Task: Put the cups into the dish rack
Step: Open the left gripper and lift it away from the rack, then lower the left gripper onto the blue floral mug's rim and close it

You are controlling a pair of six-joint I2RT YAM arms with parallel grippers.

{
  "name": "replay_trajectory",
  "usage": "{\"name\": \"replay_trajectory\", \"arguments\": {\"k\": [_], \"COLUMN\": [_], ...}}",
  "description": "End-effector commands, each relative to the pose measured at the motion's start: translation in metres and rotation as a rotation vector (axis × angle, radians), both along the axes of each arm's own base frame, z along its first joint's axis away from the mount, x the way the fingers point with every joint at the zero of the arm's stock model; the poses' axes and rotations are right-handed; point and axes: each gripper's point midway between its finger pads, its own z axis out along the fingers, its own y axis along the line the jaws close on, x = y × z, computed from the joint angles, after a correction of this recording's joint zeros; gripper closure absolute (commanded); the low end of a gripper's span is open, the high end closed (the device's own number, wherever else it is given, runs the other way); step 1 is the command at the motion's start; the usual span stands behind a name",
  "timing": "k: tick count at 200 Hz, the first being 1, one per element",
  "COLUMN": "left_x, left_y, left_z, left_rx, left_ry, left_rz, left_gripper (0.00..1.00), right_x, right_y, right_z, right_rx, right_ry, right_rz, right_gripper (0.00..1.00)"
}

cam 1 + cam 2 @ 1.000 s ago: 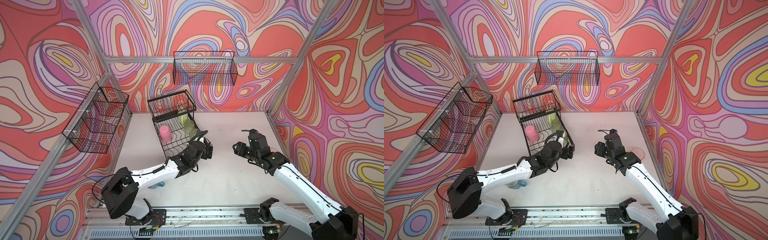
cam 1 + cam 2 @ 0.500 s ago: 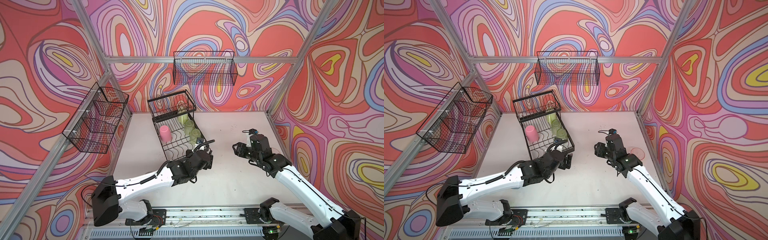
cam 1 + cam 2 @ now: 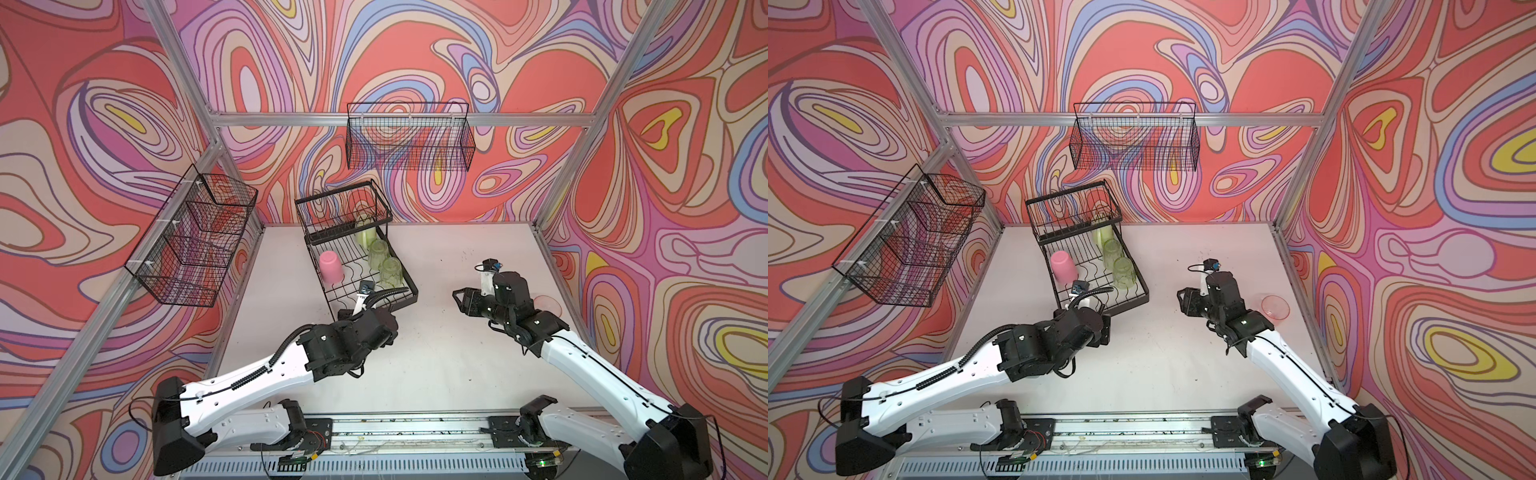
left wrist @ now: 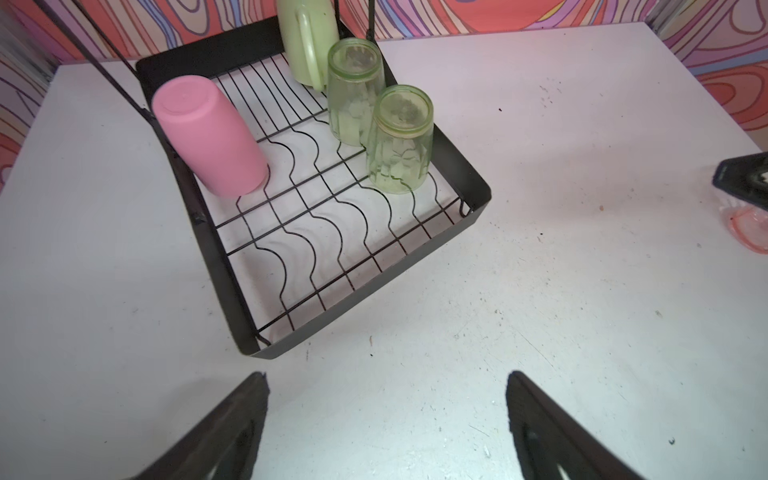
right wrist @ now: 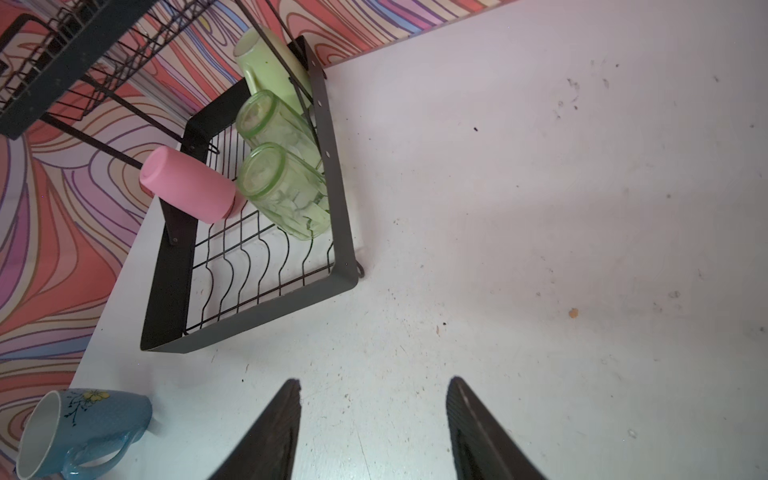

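Left wrist view shows your left gripper (image 4: 386, 374) spread, empty; right gripper (image 5: 375, 379) likewise. Green tumblers (image 4: 401, 141) stand mouth-down in the dish rack (image 4: 374, 276), presumably to drain.

Your dish rack (image 3: 409, 291) holds the opaque pink tumbler (image 3: 331, 267), the far green tumbler (image 3: 378, 252), the near green tumbler (image 3: 391, 272) and the yellow-green mug (image 3: 365, 236) on its lower tray. The clear pink tumbler (image 3: 548, 305) sits on the table (image 3: 449, 374) beside your right arm (image 3: 582, 363).

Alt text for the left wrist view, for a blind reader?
Four cups sit in the dish rack's lower tray: a pink tumbler and two green tumblers, bottoms up, and a pale green mug. The open left gripper hangs over the table.
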Motion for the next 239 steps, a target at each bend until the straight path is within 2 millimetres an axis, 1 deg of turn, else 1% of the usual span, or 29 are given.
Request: {"name": "replay_trajectory", "arguments": {"k": [1, 30, 54, 79, 114, 139, 159, 203, 239], "left_x": [-0.004, -0.003, 0.0, 0.004, 0.002, -0.002, -0.007, -0.019, -0.027], "left_y": [0.026, 0.033, 0.04, 0.055, 0.08, 0.099, 0.11, 0.13, 0.136], "left_z": [0.005, 0.013, 0.013, 0.009, 0.009, 0.005, -0.003, -0.022, -0.044], "left_rx": [0.055, 0.077, 0.076, 0.038, 0.017, 0.018, 0.004, -0.026, -0.085], "left_ry": [-0.01, -0.013, 0.008, 0.058, 0.099, 0.14, 0.196, 0.309, 0.422], "left_rz": [0.065, 0.082, 0.101, 0.147, 0.236, 0.309, 0.357, 0.418, 0.462], "left_gripper": [0.08, 0.07, 0.07, 0.07, 0.09, 0.11, 0.14, 0.17, 0.19], "right_x": [-0.002, -0.011, -0.015, -0.022, -0.03, -0.034, -0.039, -0.05, -0.061], "right_y": [0.018, 0.042, 0.052, 0.061, 0.073, 0.082, 0.091, 0.11, 0.126], "right_z": [0.009, 0.008, 0.009, 0.011, 0.005, 0.003, 0.002, -0.001, 0.0], "right_rx": [-0.037, -0.096, -0.094, -0.1, -0.111, -0.123, -0.131, -0.182, -0.209], "right_ry": [-0.089, -0.129, -0.154, -0.18, -0.207, -0.214, -0.227, -0.272, -0.315], "right_rz": [0.064, 0.127, 0.158, 0.195, 0.232, 0.261, 0.287, 0.362, 0.43], "right_gripper": [0.41, 0.41, 0.41, 0.41, 0.42, 0.42, 0.42, 0.43, 0.44]}}
